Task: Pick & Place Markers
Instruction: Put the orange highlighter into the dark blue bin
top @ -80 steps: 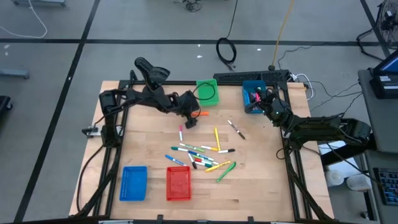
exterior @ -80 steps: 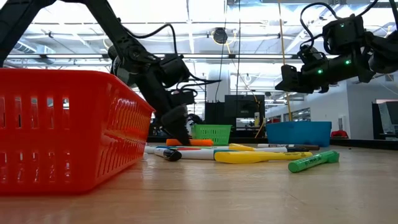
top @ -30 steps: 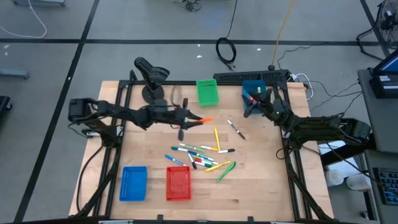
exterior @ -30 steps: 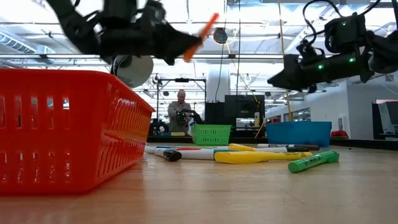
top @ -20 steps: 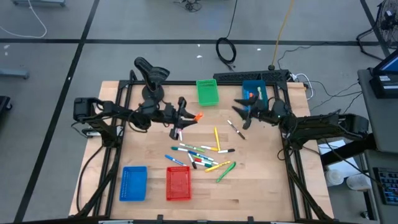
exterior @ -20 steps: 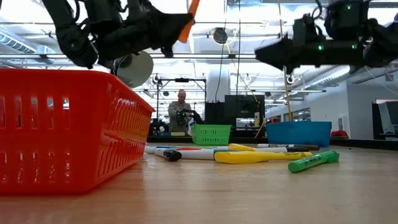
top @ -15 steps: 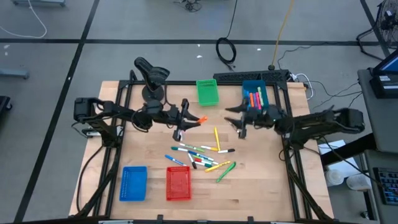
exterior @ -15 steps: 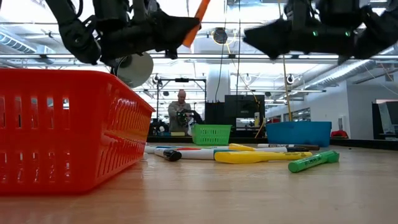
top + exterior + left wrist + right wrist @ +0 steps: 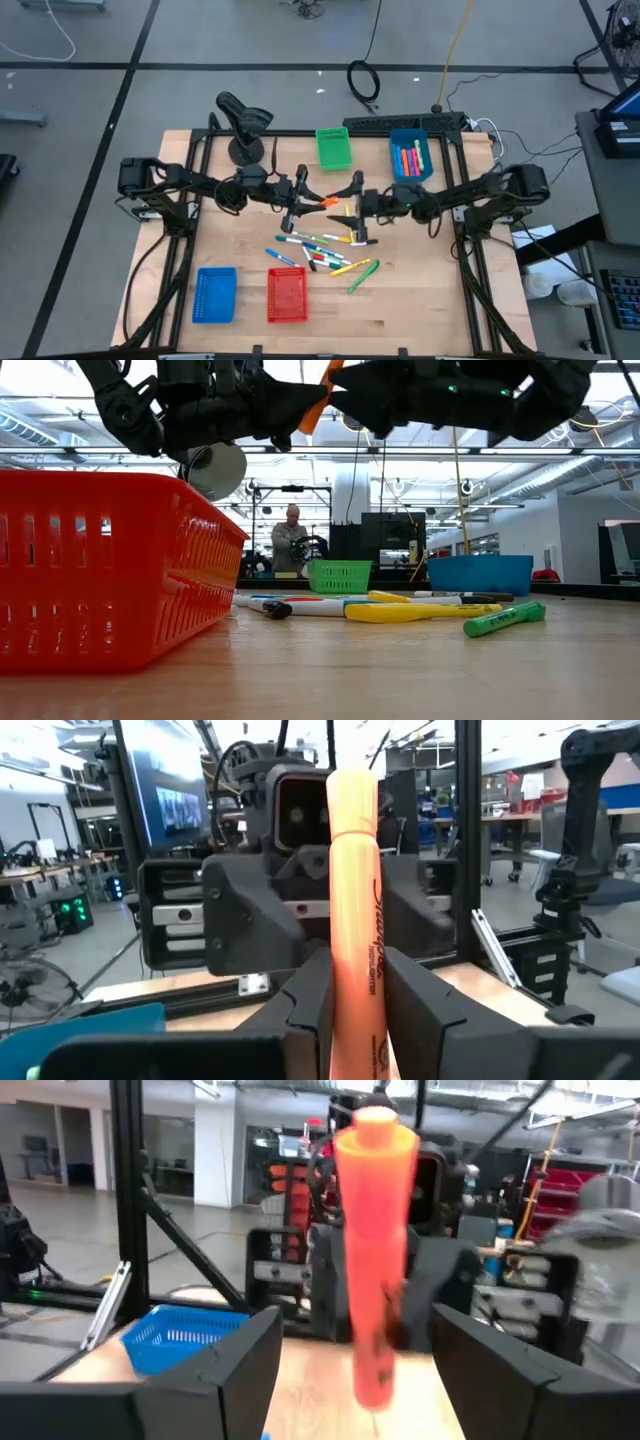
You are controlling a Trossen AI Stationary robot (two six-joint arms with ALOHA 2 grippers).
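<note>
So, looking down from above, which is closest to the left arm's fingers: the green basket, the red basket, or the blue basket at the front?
Measured from the left gripper:
1. Green basket, just behind it, toward the table's back edge.
2. Red basket, at the front edge.
3. Blue basket, front edge, farther left.

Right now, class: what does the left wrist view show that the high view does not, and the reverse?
Only the left wrist view shows the lettering on the orange marker clamped in the left gripper. Only the high view shows the loose markers on the table and four baskets. Both show the open right gripper facing that marker.
</note>
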